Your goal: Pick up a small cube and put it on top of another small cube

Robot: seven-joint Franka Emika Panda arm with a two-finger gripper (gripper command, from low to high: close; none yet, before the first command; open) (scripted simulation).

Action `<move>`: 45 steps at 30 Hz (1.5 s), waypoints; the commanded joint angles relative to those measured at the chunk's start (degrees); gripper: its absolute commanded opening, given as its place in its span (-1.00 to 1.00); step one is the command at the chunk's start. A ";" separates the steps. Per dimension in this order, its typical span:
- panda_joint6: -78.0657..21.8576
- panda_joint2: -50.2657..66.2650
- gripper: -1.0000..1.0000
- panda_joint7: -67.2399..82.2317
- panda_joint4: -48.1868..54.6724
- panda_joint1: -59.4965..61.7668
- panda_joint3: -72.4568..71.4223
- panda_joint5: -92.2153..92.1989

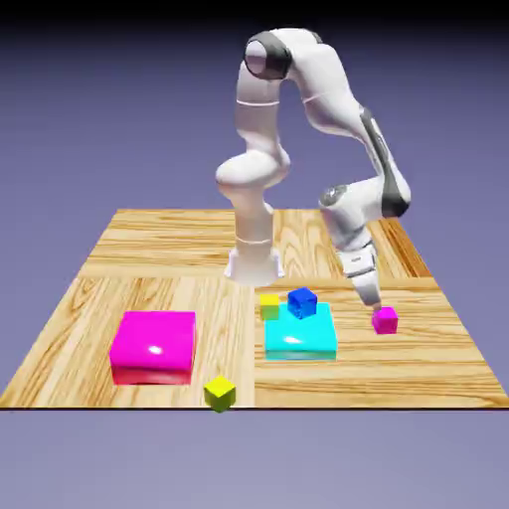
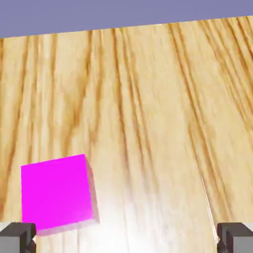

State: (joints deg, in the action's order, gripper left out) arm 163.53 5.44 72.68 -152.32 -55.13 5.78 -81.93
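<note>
My open gripper [image 2: 126, 238] was near the small magenta cube [image 1: 385, 320].
In the exterior view the cube lay on the table [image 1: 227, 373] at four o'clock from the picture's middle; in the hand view, at seven o'clock. My fingertips [image 2: 236, 238] stood spread, but the bottom edge cut them off. From outside, their gap was hard to make out.

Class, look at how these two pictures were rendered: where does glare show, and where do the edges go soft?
Exterior view: small white highlights on the large magenta block and cyan block, slightly soft edges on the arm; hand view: whitish glare on the wood low in the picture, magenta cube crisp-edged.
</note>
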 commanded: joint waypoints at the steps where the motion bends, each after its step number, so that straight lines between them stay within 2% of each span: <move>1: -0.23 0.83 0.00 2.50 0.19 -1.05 0.13 -1.78; 5: -0.84 3.05 0.00 9.23 0.70 -4.23 0.46 -6.57; 13: -2.03 17.34 0.00 25.38 9.81 -5.61 -0.01 -24.45; 14: -2.03 17.34 -1.00 25.38 9.82 -5.61 -0.01 -24.45; 22: -0.87 3.42 -1.00 9.64 0.93 -4.26 0.45 -7.03; 45: 31.20 -8.36 -1.00 -24.25 1.88 43.14 -44.56 -45.34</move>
State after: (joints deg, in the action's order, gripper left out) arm 194.67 -2.92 48.44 -150.44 -12.00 -38.76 -127.28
